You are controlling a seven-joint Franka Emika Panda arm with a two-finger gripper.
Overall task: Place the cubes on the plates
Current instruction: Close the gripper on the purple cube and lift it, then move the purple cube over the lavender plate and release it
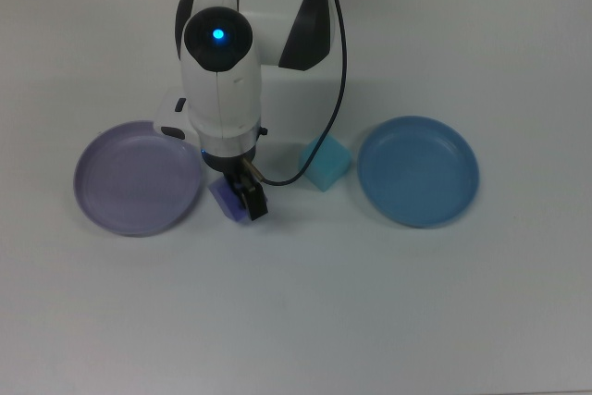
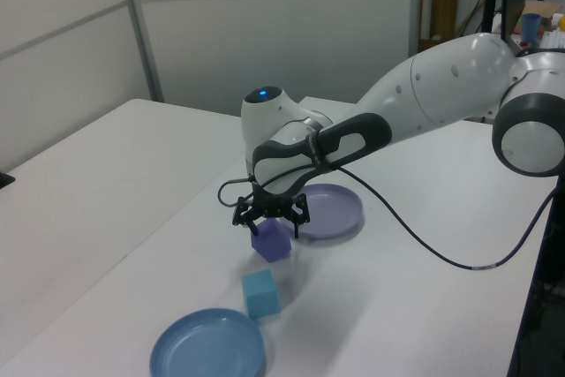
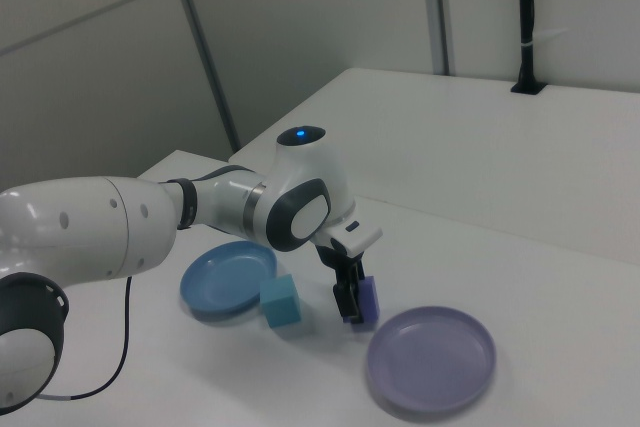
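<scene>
We see the gripper (image 1: 242, 199) low over the white table (image 1: 305, 321), fingers set down on either side of the purple-blue cube (image 1: 225, 198). In the left view the cube (image 2: 271, 241) sits tilted betw. the black fingers on the table; the gripper (image 2: 269, 220) is open, not clamped on it. In the right view the gripper (image 3: 352, 305) hides most of the cube (image 3: 369, 299); only a purple sliver shows at the right view's right of the fingers.

Rel. to the gripper:
- Lavender plate (image 1: 134, 178): just beside it, toward the top view's left. Plate rim is close to the cube; we can't tell if they touch. In the right view the plate (image 3: 430, 357) lies below and to the right view's right of the gripper.
- Turquoise cube (image 1: 325, 162): near, toward the top view's right and a bit up; it rests on the table, apart from the gripper. In the left view it (image 2: 260, 294) sits below the gripper, betw. it and the blue plate.
- Blue plate (image 1: 418, 171): well apart, toward the top view's right, past the turquoise cube. Nothing on it.

The white arm (image 1: 220, 80) w/ its blue light reaches in from the top view's upper edge, and a black cable (image 1: 335, 71) runs alongside it.
</scene>
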